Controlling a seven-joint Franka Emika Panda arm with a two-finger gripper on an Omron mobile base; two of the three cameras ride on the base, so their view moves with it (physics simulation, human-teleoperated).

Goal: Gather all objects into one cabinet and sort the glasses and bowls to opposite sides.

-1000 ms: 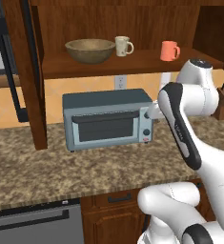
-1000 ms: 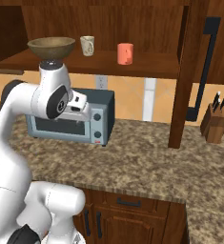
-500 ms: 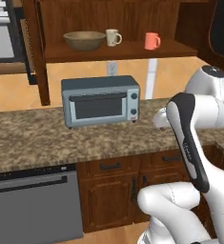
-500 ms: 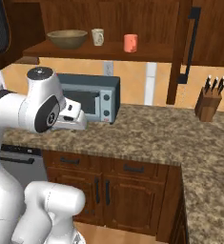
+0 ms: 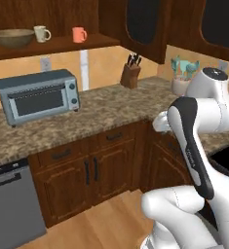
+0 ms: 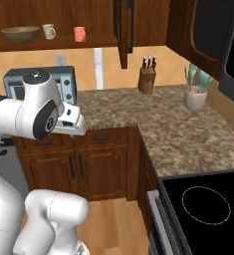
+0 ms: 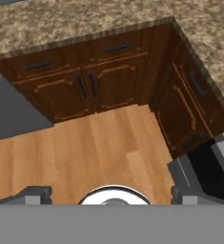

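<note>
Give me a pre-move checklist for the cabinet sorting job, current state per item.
1. Gripper empty: ok, open, fingers wide apart over bare wood floor, nothing between them.
2. Bowl on the cabinet shelf: ok, at its left end.
3. Cream mug on shelf: ok, just right of the bowl.
4. Salmon-orange mug on shelf: ok, further right, apart from the cream mug.
5. Red mug located: cannot tell, not spotted on the shelf or the counter.
6. Sorted to opposite sides: not ok, cream mug sits close beside the bowl.
</note>
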